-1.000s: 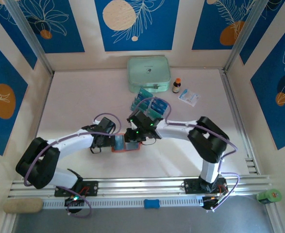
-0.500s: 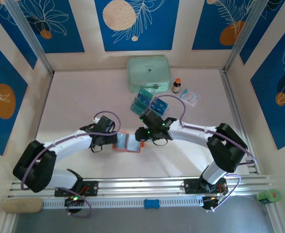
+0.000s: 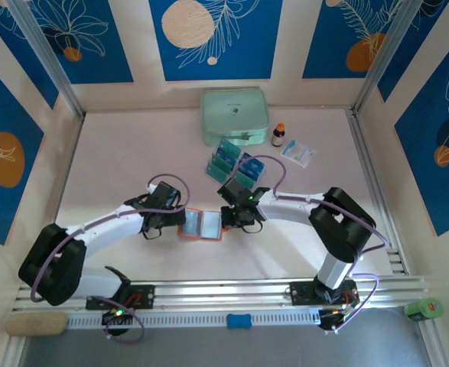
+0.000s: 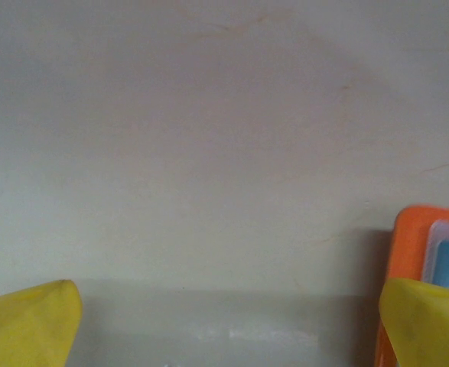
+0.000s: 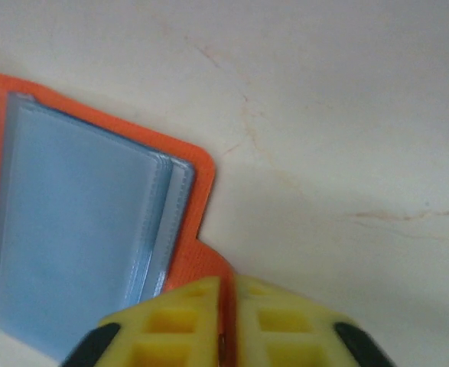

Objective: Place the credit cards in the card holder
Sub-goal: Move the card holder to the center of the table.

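The card holder (image 3: 200, 225) lies open between your grippers. Left gripper (image 4: 226, 325): fully released, one finger over the holder's left edge. Right gripper (image 5: 226, 321): clenched on its right edge. Beyond them, the credit cards (image 3: 235, 162) stand before the mint-green case (image 3: 234, 117).

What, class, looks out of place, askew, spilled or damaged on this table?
Nothing looks spilled or damaged. The orange-red fold-over card holder lies open and flat, its clear pockets intact, with the right gripper shut at its edge.
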### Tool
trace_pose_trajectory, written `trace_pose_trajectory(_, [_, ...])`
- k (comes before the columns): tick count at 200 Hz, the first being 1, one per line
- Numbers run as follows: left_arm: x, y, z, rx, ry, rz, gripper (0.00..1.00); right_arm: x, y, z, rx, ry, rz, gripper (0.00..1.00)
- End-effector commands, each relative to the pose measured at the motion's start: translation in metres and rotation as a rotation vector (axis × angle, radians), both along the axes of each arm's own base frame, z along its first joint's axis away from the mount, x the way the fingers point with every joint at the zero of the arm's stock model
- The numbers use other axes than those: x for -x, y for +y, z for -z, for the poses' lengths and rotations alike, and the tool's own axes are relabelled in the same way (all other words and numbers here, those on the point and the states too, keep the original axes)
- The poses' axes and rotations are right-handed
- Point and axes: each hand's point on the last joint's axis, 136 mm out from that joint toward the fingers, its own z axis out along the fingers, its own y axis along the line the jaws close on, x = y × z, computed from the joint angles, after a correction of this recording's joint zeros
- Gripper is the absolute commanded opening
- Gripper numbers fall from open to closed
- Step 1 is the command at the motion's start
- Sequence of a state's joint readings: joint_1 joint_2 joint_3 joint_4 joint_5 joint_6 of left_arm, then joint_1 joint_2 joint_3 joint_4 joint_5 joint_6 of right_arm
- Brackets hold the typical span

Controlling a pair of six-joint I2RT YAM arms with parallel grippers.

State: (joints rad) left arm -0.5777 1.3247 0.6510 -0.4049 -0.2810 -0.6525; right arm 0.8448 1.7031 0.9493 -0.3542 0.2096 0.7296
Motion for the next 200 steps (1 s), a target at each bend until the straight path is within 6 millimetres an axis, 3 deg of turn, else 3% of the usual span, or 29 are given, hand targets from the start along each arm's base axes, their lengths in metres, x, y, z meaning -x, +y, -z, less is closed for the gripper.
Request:
trace_pose_trajectory(1, [-0.006, -0.003, -0.017, 0.031, -0.025, 0.004, 1.0, -0.002, -0.021, -0.003, 0.033, -0.014, 0.029, 0.01])
trace_pose_trajectory(56, [-0.009, -0.01, -0.028, 0.062, -0.046, 0.022, 1.0, -0.011, -0.043, -0.012, 0.011, -0.04, 0.047, 0.01])
trace_pose_trajectory(88, [-0.01, -0.015, -0.032, 0.086, -0.049, 0.032, 1.0, -0.013, -0.043, -0.017, -0.012, -0.058, 0.023, 0.03])
trace_pose_trajectory(119, [-0.012, -0.023, -0.042, 0.127, -0.067, 0.052, 1.0, -0.012, -0.04, -0.019, -0.041, -0.056, 0.021, 0.12])
trace_pose_trajectory(155, [-0.017, -0.039, -0.065, 0.203, -0.103, 0.084, 1.0, -0.011, -0.042, -0.021, -0.055, -0.049, 0.028, 0.26])
trace_pose_trajectory(200, [-0.022, -0.071, -0.091, 0.285, -0.136, 0.153, 1.0, -0.012, -0.044, -0.045, -0.116, -0.073, 0.062, 0.28])
